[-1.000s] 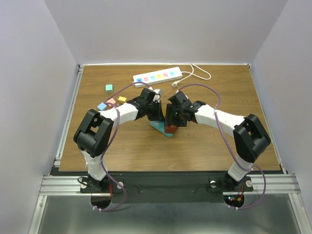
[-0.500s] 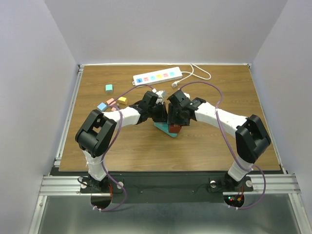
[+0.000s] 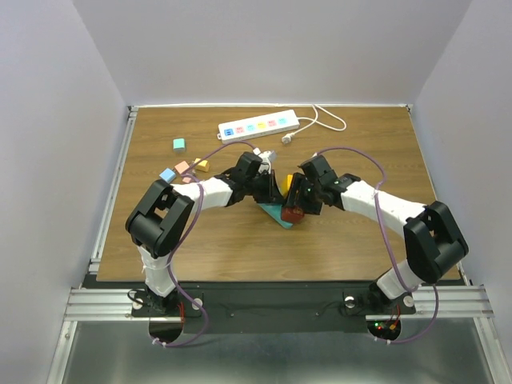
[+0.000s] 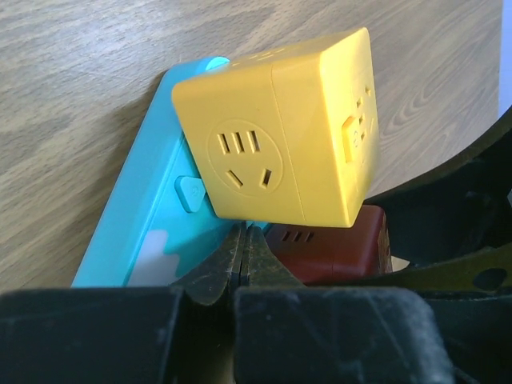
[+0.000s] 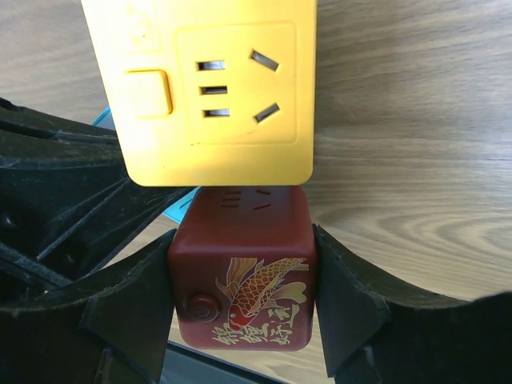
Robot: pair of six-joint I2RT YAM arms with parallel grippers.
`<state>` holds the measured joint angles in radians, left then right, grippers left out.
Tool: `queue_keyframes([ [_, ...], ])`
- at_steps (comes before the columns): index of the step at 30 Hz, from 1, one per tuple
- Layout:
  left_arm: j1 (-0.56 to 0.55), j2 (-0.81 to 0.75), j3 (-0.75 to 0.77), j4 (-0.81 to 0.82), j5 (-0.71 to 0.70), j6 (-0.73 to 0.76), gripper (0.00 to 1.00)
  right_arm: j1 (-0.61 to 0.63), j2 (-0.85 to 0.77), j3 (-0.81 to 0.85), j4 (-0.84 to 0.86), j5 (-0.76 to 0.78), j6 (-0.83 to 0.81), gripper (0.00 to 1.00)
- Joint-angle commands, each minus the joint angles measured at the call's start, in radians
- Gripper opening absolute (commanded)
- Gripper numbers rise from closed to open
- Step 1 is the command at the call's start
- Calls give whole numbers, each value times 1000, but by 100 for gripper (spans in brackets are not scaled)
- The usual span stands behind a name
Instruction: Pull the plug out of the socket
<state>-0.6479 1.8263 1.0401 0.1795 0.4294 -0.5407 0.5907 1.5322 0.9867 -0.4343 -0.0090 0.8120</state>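
- Task item: the long, flat teal socket strip with the cube plugs, at the grippers. The long white power strip with pastel outlet faces (image 3: 258, 126) lies well beyond it, towards the far wall, with neither gripper near it. Whether a plug sits in any outlet of the white strip is too small to tell
- The thin white cord (image 3: 324, 122) loops loose on the table, beyond the teal strip and to its right
- Right gripper (image 5: 242, 280): jaws clamped on the dark red cube with a fish print (image 5: 240, 240), which sits against the teal strip
- Left gripper (image 4: 242, 240): jaws pressed together on nothing, tips at the teal strip's edge just under the yellow plastic socket cube (image 4: 272, 136); contact cannot be confirmed
- The effort is centred on the teal strip, so the grippers are working on the task's socket and plug
- Risk: the yellow cube sits tilted and touches the red cube's top. A pull by the right gripper would likely drag or tip it, as the closed left jaws restrain nothing
- Risk: both wrists crowd over the teal strip, so a sideways move could knock one against the other
- Risk: the teal strip looks unanchored, so a one-handed pull would probably slide the whole strip
- Surface: smooth wood-grain table top (image 3: 240, 248), with small coloured blocks (image 3: 183, 168) loose to the left of the teal strip
- Room: plain pale walls (image 3: 256, 48) on three sides and an aluminium rail (image 3: 272, 300) on the near side of the teal strip
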Motion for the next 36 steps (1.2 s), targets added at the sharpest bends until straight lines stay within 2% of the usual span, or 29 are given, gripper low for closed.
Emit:
queue_keyframes([
  [1, 19, 80, -92, -290, -159, 65, 0, -38, -24, 108, -121, 94, -72, 0],
  [4, 19, 82, -84, -291, -159, 61, 0, -37, 25, 202, -199, 138, -138, 0],
  [13, -4, 97, -66, -298, -164, 48, 0, -31, 65, 305, -267, 147, -224, 0],
  [25, -55, 136, -61, -301, -181, 30, 0, -34, 31, 464, -313, 190, -201, 0],
  [30, -79, 151, -72, -298, -187, 21, 0, -37, 34, 477, -314, 213, -197, 0],
  [36, -79, 108, -22, -357, -241, 30, 0, -40, 48, 376, -301, 185, -175, 1],
])
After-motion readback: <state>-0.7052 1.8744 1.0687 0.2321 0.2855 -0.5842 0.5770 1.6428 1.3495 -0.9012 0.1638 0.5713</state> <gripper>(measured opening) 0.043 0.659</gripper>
